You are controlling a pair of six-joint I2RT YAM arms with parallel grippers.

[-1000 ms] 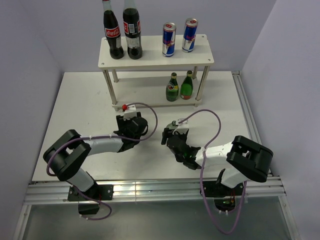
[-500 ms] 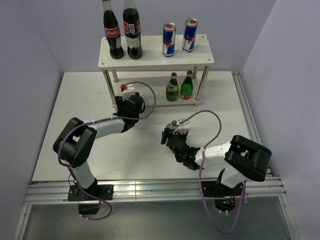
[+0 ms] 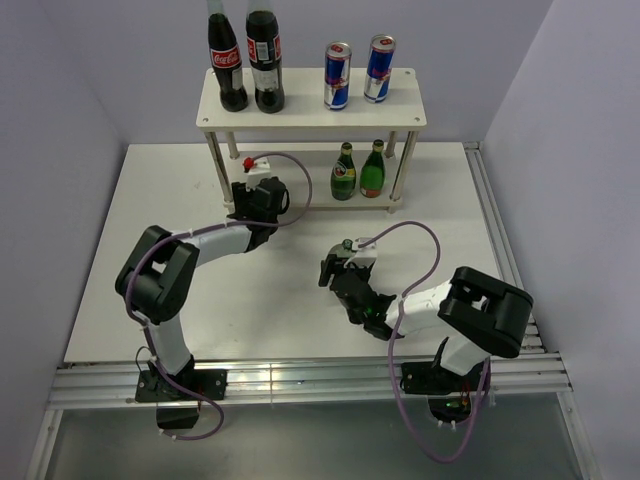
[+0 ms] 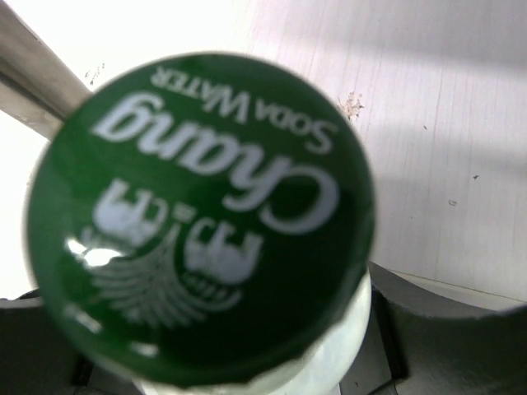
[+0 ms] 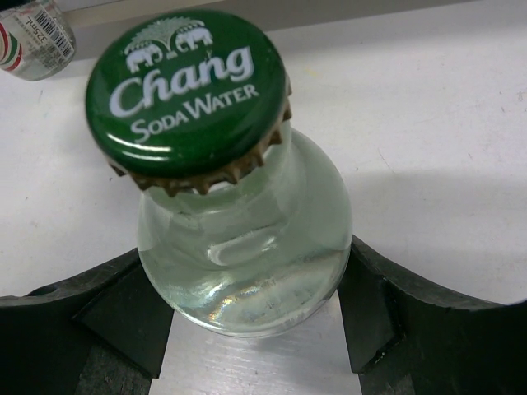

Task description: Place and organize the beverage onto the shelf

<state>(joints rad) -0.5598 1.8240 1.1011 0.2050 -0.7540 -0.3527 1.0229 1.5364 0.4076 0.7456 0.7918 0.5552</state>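
Note:
The cream-white shelf (image 3: 300,108) stands at the back. Two blue-and-silver cans (image 3: 337,77) are on its top board and two green bottles (image 3: 344,173) on its lower board. My left gripper (image 3: 258,203) is by the shelf's front left leg, shut on a clear bottle; its green Chang cap (image 4: 198,214) fills the left wrist view. My right gripper (image 3: 345,278) is over the table's middle, shut on the body of the other clear bottle (image 5: 247,255), which has a green cap (image 5: 188,90). Its fingers (image 5: 387,304) press both sides of the body.
Two tall cola bottles (image 3: 245,62) stand on the left of the top board. A pale-labelled bottle with a barcode (image 5: 33,37) shows in the right wrist view's top left corner. Grey walls close in on both sides, and a metal rail (image 3: 300,380) runs along the near edge.
My left gripper has carried its clear bottle from the table's middle up to the shelf's front left leg. The right gripper has hardly moved.

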